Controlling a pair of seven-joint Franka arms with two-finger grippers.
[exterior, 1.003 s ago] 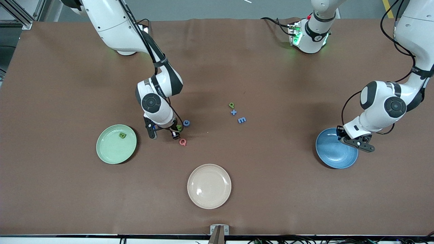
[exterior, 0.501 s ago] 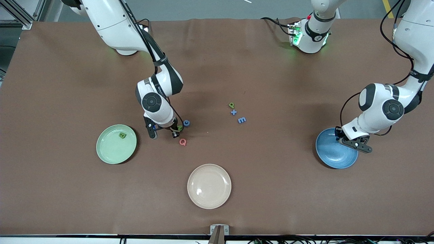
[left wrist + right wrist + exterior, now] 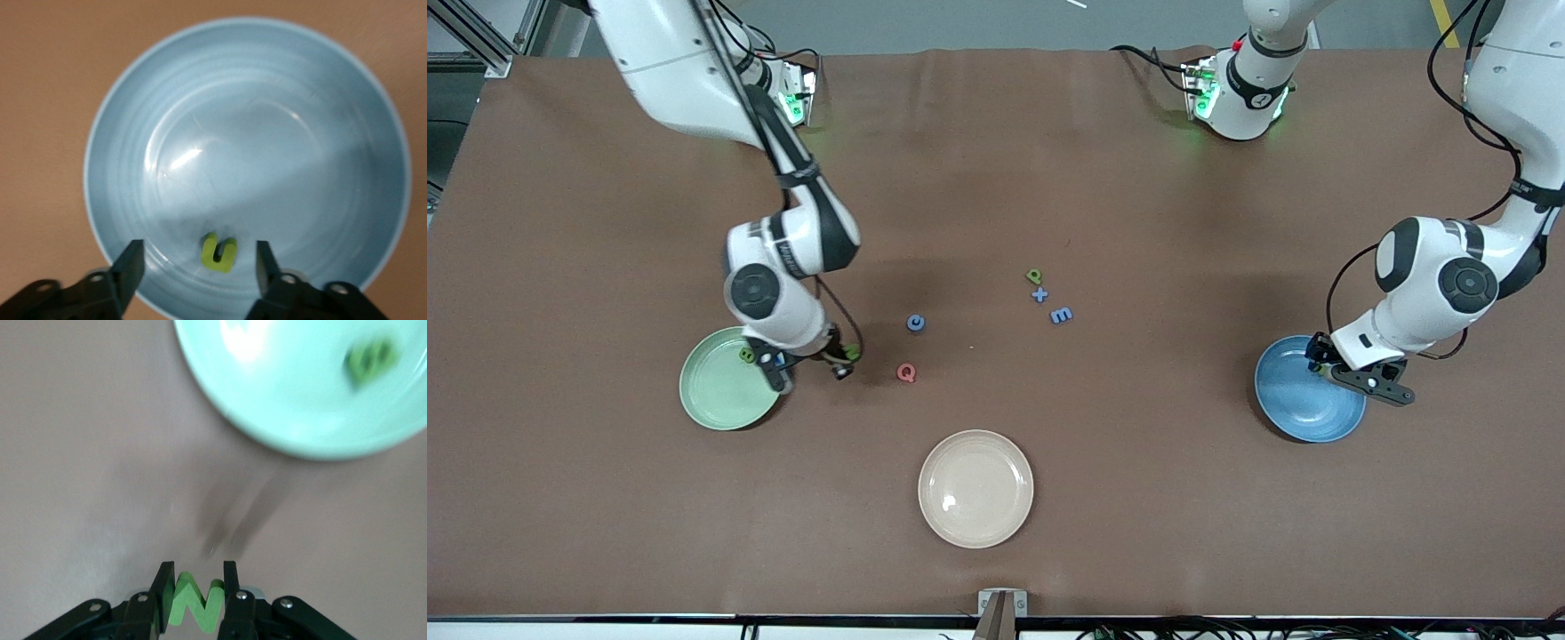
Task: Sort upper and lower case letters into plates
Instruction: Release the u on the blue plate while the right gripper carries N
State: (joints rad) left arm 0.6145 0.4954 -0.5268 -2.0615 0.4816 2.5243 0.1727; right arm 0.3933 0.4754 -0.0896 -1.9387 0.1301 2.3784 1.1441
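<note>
My right gripper (image 3: 195,580) is shut on a green letter N (image 3: 194,603). It hangs over the table (image 3: 843,363) beside the mint green plate (image 3: 720,396), where a green B (image 3: 746,355) lies. In the right wrist view the mint green plate (image 3: 293,400) and the green B (image 3: 371,359) are blurred. My left gripper (image 3: 1356,378) is over the sky blue plate (image 3: 1294,418). It stands open (image 3: 199,261), and a yellow-green lower case letter (image 3: 219,253) lies loose on the sky blue plate (image 3: 267,133) between its fingers. On the table lie a blue c (image 3: 915,323), a red Q (image 3: 906,372), a green p (image 3: 1034,276) and a blue m (image 3: 1061,315).
A cream-beige plate (image 3: 975,488) sits near the table's front edge, nearer to the camera than the letters. A small blue cross-shaped piece (image 3: 1040,295) lies between the p and the m.
My right arm has lifted the green N from beside the blue c and carried it toward the mint plate. My left gripper has opened over the blue plate.
</note>
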